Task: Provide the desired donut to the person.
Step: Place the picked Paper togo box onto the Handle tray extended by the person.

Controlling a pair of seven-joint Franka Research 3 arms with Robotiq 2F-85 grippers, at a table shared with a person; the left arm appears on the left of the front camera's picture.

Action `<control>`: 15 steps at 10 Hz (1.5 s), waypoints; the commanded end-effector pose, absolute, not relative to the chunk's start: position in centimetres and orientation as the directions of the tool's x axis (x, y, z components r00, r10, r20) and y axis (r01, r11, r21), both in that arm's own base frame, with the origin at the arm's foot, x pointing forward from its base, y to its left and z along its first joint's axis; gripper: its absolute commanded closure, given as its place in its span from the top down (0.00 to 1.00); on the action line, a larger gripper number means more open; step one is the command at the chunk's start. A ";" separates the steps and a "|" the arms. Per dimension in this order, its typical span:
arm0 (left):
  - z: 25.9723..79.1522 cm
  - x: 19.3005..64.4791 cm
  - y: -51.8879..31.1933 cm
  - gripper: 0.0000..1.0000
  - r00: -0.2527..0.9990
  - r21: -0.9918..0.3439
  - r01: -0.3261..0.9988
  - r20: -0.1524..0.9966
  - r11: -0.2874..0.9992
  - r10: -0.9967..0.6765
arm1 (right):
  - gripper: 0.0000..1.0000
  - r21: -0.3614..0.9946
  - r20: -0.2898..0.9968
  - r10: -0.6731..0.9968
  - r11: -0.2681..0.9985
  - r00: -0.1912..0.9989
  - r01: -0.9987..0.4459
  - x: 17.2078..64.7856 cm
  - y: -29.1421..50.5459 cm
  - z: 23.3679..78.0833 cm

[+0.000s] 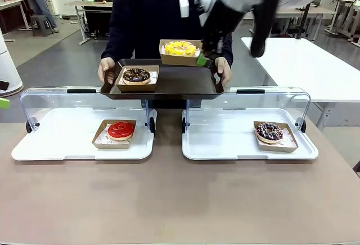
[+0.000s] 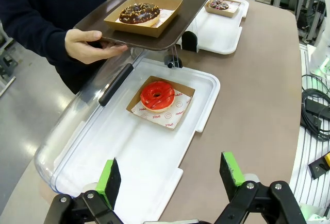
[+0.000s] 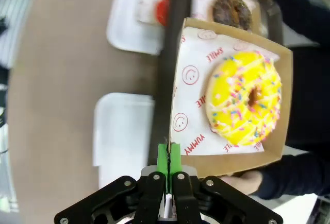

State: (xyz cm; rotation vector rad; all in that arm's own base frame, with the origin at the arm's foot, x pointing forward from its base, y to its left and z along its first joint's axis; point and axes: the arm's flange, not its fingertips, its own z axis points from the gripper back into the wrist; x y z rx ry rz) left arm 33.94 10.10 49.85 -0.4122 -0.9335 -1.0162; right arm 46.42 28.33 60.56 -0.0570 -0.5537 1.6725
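Green pads of the right pincer (image 3: 168, 157) are pressed shut on the near rim of the cardboard tray (image 3: 232, 87) carrying the yellow sprinkled donut (image 3: 245, 98), which hangs just beyond the fingertips, above the person's brown serving tray (image 1: 169, 84). The pinch on one thin edge looks slight to me; the box could tilt or slip out before it is set down, or clip the serving tray's raised lip. Beside it on that tray sits a chocolate donut (image 1: 136, 75), close enough to be nudged. The person's hands (image 1: 225, 70) grip the tray's ends. The left pincer (image 2: 172, 175) is spread open and empty over a white tray (image 2: 149, 147); ahead of it lies a red donut (image 2: 157, 95).
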 end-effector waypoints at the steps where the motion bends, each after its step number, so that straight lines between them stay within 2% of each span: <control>1: 49.8 34.0 10.1 1.00 0.202 0.115 0.854 0.825 0.507 -0.527 | 0.02 -0.419 0.214 0.970 -0.016 -0.116 -0.908 49.4 29.4 58.7; 3: 49.8 34.0 10.1 1.00 0.202 0.115 0.854 0.825 0.507 -0.527 | 0.02 -0.435 0.158 0.985 0.003 -0.073 -0.901 51.0 29.6 55.7; 6: 49.8 34.0 10.1 1.00 0.202 0.115 0.854 0.825 0.507 -0.527 | 0.02 -0.383 0.137 0.987 -0.022 -0.080 -0.924 52.0 29.4 51.6; 8: 49.8 34.0 10.1 1.00 0.202 0.115 0.854 0.825 0.507 -0.527 | 0.02 -0.392 0.136 0.988 -0.020 -0.079 -0.920 52.2 29.0 51.3; 9: 49.8 34.0 10.1 1.00 0.202 0.115 0.854 0.825 0.507 -0.527 | 0.11 -0.403 0.129 0.989 -0.020 -0.079 -0.915 52.2 28.9 51.4; 10: 49.8 34.0 10.1 1.00 0.202 0.115 0.854 0.825 0.507 -0.527 | 0.61 -0.403 0.124 0.988 -0.035 -0.093 -0.914 52.0 28.9 51.7; 11: 49.8 34.0 10.1 1.00 0.202 0.115 0.854 0.825 0.507 -0.527 | 0.71 -0.396 0.122 0.988 -0.041 -0.097 -0.917 51.8 28.9 51.9; 12: 49.8 34.0 10.1 1.00 0.202 0.115 0.854 0.825 0.507 -0.527 | 1.00 -0.396 0.135 0.985 -0.047 -0.109 -0.917 51.6 28.9 52.4; 15: 49.8 34.0 10.1 1.00 0.202 0.115 0.854 0.825 0.507 -0.527 | 1.00 -0.381 0.152 0.984 -0.032 -0.096 -0.924 51.3 28.8 53.2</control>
